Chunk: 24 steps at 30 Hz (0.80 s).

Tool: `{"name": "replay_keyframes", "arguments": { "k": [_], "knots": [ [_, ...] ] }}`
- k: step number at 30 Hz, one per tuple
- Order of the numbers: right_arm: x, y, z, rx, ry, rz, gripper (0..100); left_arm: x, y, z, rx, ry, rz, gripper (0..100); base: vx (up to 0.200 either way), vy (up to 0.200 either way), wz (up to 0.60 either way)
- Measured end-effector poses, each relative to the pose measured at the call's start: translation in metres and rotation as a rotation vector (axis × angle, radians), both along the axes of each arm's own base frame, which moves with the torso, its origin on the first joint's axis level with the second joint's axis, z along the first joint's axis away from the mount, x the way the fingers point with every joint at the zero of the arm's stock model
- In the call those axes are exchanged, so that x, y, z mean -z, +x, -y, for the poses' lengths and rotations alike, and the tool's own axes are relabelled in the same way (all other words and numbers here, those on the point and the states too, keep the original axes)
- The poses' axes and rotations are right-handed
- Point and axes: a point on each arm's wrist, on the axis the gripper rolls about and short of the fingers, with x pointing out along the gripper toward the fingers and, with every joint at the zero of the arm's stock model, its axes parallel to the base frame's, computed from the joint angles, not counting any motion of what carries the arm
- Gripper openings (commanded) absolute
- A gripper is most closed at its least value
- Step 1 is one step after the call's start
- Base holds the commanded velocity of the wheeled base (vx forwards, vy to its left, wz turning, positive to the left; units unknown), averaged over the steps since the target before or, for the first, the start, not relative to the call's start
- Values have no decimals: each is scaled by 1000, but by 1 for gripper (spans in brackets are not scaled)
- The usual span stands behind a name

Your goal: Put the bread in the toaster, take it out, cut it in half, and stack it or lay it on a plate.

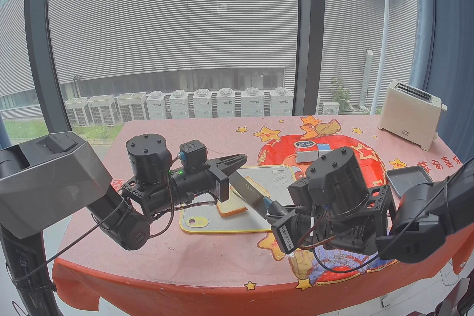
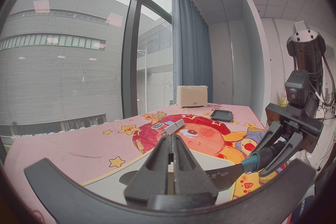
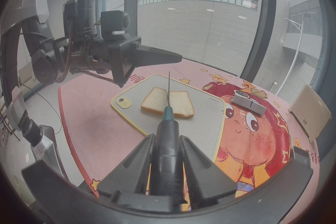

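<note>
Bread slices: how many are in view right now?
1. The bread slice lies on the cutting board, with the knife in the right gripper lined up across its middle. Any slice inside the toaster would be hidden.

The knife (image 1: 249, 193) crossed the bread (image 1: 232, 207) from 4 o'clock; the left pincer (image 1: 242, 160) hung at 11 o'clock; worktop (image 1: 217, 253) at 6 o'clock lay open.
</note>
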Motion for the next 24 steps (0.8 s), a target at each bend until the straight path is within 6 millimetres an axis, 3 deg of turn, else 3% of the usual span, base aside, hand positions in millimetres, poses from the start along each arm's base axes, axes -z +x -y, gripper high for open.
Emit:
{"name": "replay_keyframes", "arguments": {
  "k": [24],
  "knots": [
    [4, 1, -4, -8, -9, -4, 0, 6, 2, 1, 0, 6, -10, 0, 0, 0, 0]
  ]
}}
